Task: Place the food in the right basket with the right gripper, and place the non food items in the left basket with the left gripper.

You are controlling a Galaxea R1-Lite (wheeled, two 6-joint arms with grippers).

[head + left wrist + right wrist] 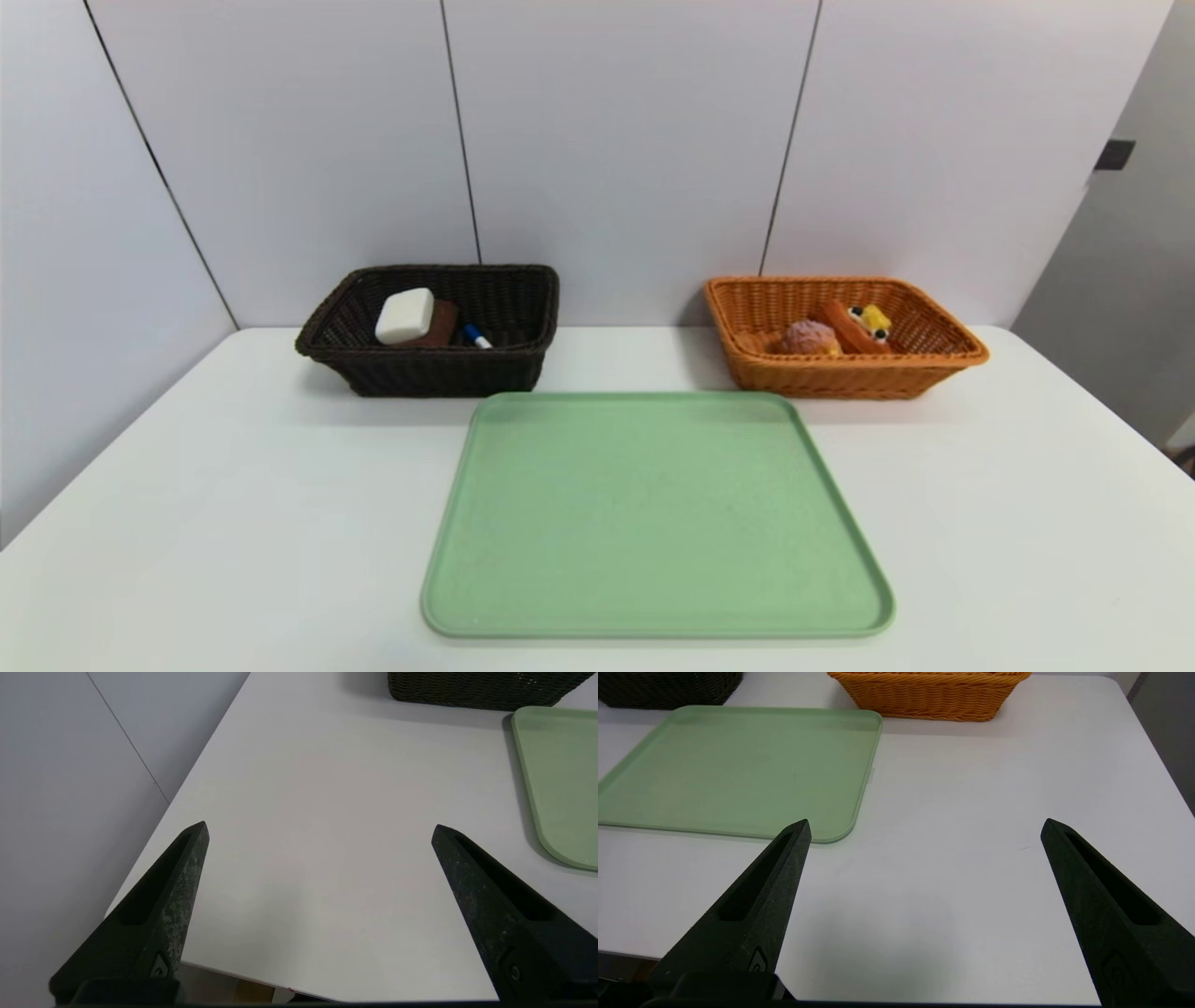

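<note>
The tart and bun are lying in the orange basket, and the white bar, brown towel and marker in the dark basket. The left hand and right hand are hovering spread wide and holding nothing over the bench.

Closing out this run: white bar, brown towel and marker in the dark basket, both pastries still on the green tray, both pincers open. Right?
Not quite. The green tray is bare in the head view; the tart and puff bun lie in the orange basket. The rest holds: white bar, brown towel and marker in the dark basket, left pincer and right pincer open.
</note>
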